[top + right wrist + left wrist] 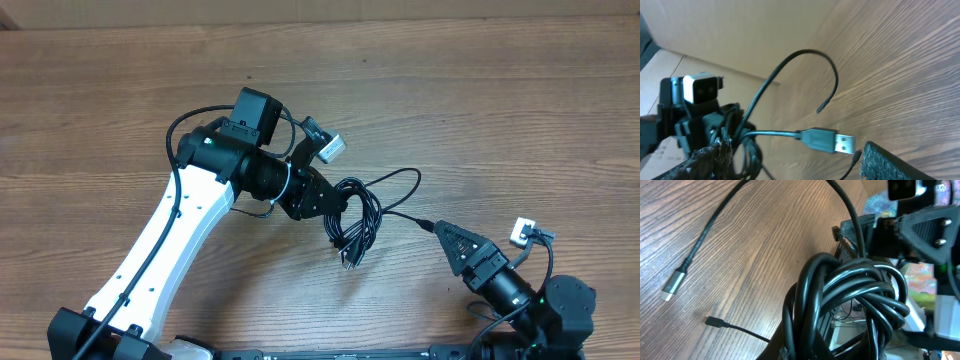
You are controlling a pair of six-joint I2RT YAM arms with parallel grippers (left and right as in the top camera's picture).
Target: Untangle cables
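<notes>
Knotted cables (356,222) in left gripper (333,205), over wooden table (500,100)

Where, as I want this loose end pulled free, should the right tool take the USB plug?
Probably the USB plug by its grey housing, from the metal-tip end: the tip faces the right tool, the cord trailing to the bundle.

No readable writing
No letter, number, brand or sign is legible on the cables (355,225), on the silver USB plug (832,140), on the white wrist camera (700,87), or on the wooden table (500,100).
</notes>
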